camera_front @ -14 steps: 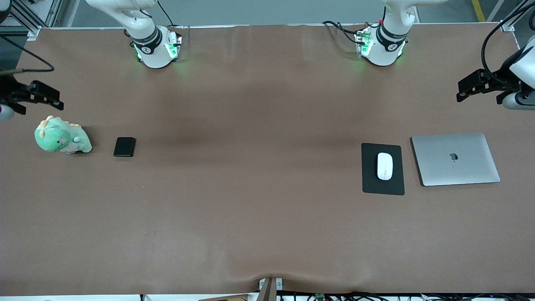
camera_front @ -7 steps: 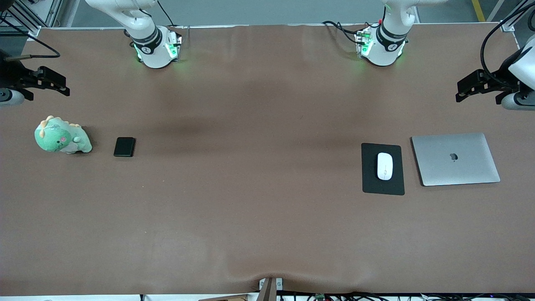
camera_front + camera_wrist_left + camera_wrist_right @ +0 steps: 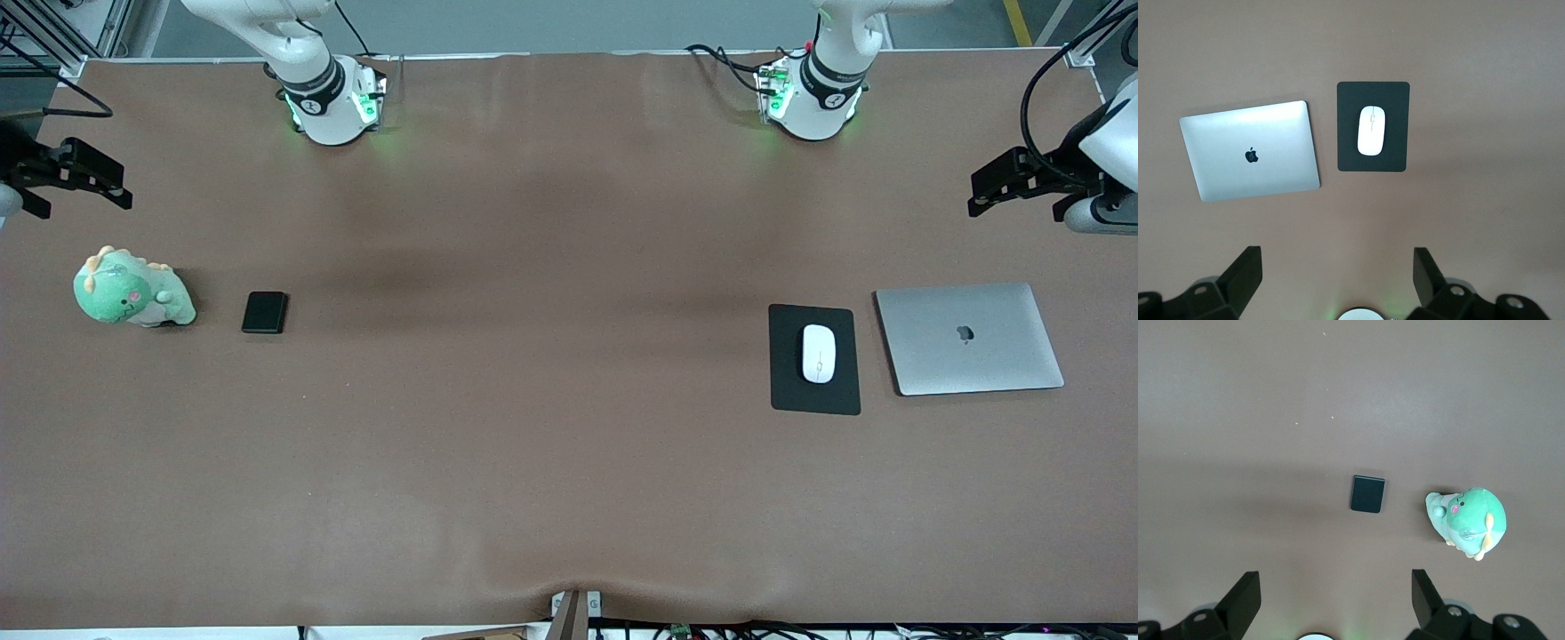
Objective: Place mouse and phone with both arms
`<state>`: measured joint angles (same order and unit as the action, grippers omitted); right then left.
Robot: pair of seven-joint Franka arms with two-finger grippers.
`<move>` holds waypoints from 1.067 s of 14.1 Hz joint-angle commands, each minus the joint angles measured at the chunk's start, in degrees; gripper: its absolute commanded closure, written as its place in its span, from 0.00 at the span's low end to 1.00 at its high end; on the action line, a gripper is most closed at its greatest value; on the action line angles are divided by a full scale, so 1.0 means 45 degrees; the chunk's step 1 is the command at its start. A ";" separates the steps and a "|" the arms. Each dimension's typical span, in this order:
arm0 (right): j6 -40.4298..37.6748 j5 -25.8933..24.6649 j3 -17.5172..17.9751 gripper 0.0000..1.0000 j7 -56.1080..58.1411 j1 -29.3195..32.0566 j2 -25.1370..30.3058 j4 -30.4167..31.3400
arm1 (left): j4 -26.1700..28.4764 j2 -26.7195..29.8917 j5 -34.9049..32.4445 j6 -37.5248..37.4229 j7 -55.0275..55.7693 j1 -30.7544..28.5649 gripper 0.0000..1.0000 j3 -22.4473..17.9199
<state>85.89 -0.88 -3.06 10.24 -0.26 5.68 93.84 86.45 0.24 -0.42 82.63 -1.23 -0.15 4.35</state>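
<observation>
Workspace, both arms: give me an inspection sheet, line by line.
Surface: brown table, slightly rippled along the edge nearest the front camera.
Job's things: white mouse lies on the black mouse pad; phone lies flat on the table beside the dinosaur.
Clutter: closed silver laptop beside the pad, at the left arm's end; green plush dinosaur at the right arm's end.
Hands: left hand open, empty, raised above the table's end near the laptop; right hand open, empty, raised near the dinosaur.
Cables: black cables at the left arm's base.
Surroundings: grey floor past the table.
</observation>
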 commanded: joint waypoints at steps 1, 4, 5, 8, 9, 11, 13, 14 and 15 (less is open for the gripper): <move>0.0014 0.0077 -0.0122 0.00 -0.0009 -0.0176 -0.0286 -0.0346 | -0.0168 0.0005 0.0113 -0.0197 0.0118 -0.0045 0.00 0.0069; -0.0043 0.0001 -0.0083 0.00 0.0049 -0.0292 -0.0657 -0.0969 | -0.0168 0.0005 0.0113 -0.0217 0.0079 -0.0045 0.00 0.0069; -0.0101 -0.0020 -0.0082 0.00 0.0049 -0.0487 -0.0657 -0.1048 | -0.0168 0.0005 0.0113 -0.0217 0.0098 -0.0045 0.00 0.0069; -0.0547 0.0097 -0.0082 0.00 -0.0010 -0.0489 -0.0560 -0.1146 | -0.0187 0.0005 0.0113 -0.0275 0.0176 -0.0045 0.00 0.0069; -0.0899 0.0116 -0.0082 0.00 -0.0068 -0.0469 -0.0540 -0.1359 | -0.0187 0.0005 0.0113 -0.0275 0.0177 -0.0026 0.00 0.0069; -0.0980 0.0175 -0.0122 0.00 -0.0088 -0.0372 -0.0540 -0.1576 | -0.0207 0.0005 0.0113 -0.0275 0.0177 -0.0045 0.00 0.0069; -0.0767 0.0098 -0.0122 0.00 -0.0088 -0.0449 -0.0870 -0.1576 | -0.0187 -0.0015 0.0113 -0.0275 0.0177 -0.0045 0.00 0.0069; -0.0553 0.0097 -0.0122 0.00 -0.0088 -0.0411 -0.1239 -0.1595 | -0.0187 -0.0015 0.0094 -0.0275 0.0177 -0.0045 0.00 0.0069; -0.0512 -0.0019 -0.0141 0.00 -0.0088 -0.0314 -0.1340 -0.1596 | -0.0187 -0.0015 0.0094 -0.0275 0.0177 -0.0045 0.00 0.0069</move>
<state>83.28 -0.90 -3.37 10.24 -2.02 2.48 88.20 86.44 0.24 -0.42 82.31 -1.23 -0.14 4.38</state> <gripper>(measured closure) 0.000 0.000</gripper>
